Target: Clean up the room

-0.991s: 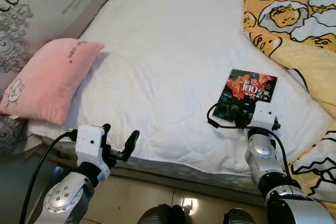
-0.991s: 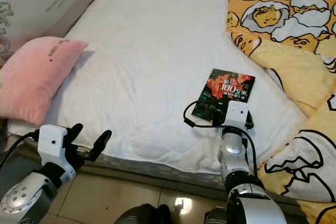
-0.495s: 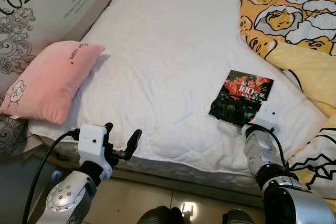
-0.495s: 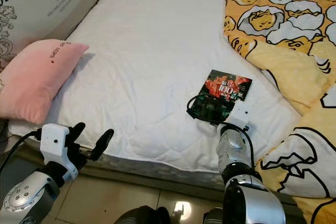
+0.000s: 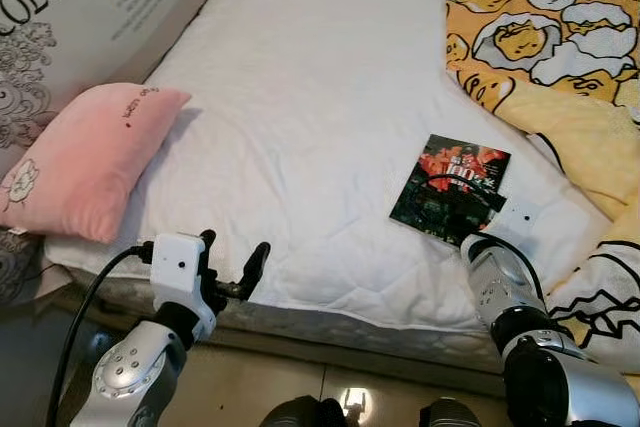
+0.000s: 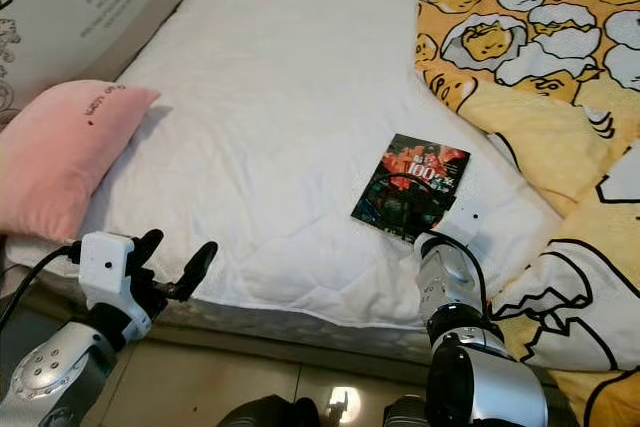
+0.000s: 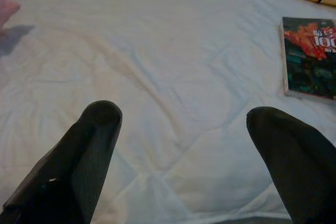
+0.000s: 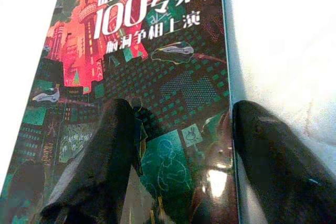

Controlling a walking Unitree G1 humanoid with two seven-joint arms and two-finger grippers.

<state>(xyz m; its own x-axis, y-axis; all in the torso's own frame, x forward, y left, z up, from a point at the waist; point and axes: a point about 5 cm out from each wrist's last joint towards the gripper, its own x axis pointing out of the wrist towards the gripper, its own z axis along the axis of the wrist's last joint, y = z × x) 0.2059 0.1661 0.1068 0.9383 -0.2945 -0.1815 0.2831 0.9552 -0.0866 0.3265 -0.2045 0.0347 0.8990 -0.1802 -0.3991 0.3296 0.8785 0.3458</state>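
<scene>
At the near edge of the bed (image 5: 300, 127), the left gripper (image 5: 232, 269) is held spread and empty. The right gripper (image 8: 176, 156) is set on the near end of a paperback book (image 5: 450, 190), one finger on the cover, the other at its side edge, nothing clamped yet. The book lies flat on the white mattress, probably light, slightly bendable and glossy; its long edge seems the best hold. A pink pillow (image 5: 85, 157) lies left, a yellow duvet (image 5: 540, 37) close right; open mattress is left beyond.
</scene>
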